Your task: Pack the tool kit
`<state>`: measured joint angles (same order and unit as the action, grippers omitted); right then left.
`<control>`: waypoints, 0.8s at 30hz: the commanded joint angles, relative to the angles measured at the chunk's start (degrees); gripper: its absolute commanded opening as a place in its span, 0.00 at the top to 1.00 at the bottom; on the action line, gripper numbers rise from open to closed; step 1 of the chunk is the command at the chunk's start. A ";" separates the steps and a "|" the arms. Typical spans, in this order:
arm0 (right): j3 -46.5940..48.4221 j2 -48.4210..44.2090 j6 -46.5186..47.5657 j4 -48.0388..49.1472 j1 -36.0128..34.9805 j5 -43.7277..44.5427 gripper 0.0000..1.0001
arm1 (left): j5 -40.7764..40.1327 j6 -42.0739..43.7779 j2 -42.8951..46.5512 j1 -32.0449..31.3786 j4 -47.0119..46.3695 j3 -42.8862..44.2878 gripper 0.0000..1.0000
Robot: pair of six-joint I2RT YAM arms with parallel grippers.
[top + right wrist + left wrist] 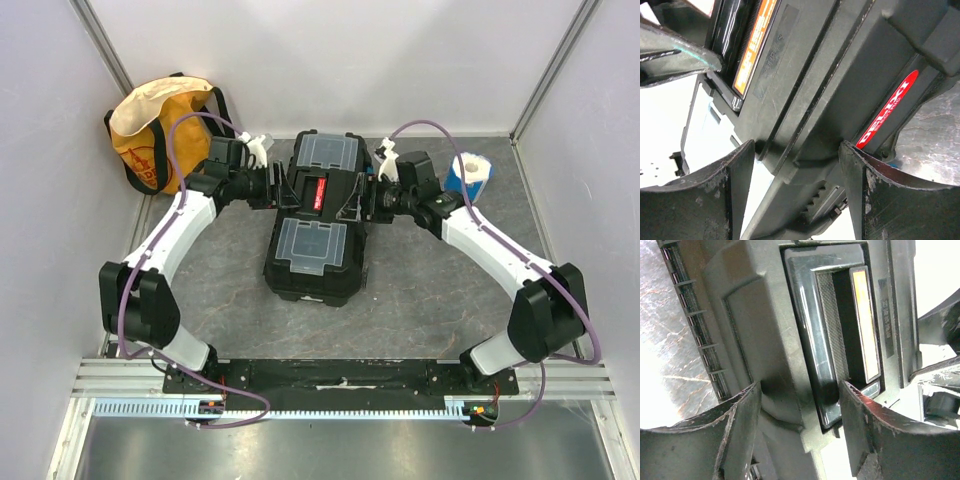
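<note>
The toolbox lies mid-table, between our arms. The left gripper and right gripper both stand spread, straddling its top ridges from opposite sides. Whether the pads touch plastic we cannot quite tell. If one side closes or pulls first, we judge the box could skew or slide toward the bag.

Overhead plus two wrist close-ups.
My top camera looks down from behind over the whole grey mottled table; both wrist cameras sit close against opposite flanks of the large black plastic toolbox, sharing its red-marked handle.
</note>
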<state>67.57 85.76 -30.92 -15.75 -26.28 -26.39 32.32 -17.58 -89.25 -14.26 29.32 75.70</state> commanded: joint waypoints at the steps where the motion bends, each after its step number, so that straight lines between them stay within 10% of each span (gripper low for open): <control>1: 8.43 2.74 3.67 -8.32 -0.88 9.31 0.25 | -6.98 7.56 1.02 -1.38 11.36 7.59 0.29; 7: 18.82 2.76 2.35 -11.94 1.49 23.73 0.04 | -14.64 7.74 -0.48 -1.12 9.10 18.51 0.05; 14: 19.97 1.69 3.83 -12.82 7.38 28.16 0.03 | -24.83 6.08 -4.08 0.28 6.18 22.03 0.06; 20: 21.02 8.54 6.04 -13.26 9.23 33.35 0.76 | -25.39 0.28 -12.68 4.76 10.22 25.45 0.20; 24: 23.39 16.53 6.13 -13.34 9.32 33.16 0.93 | -21.77 -0.78 -18.22 7.40 11.46 27.30 0.28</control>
<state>87.70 95.07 -25.71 -28.08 -17.12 4.91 9.10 -15.11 -103.35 -9.23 38.57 99.79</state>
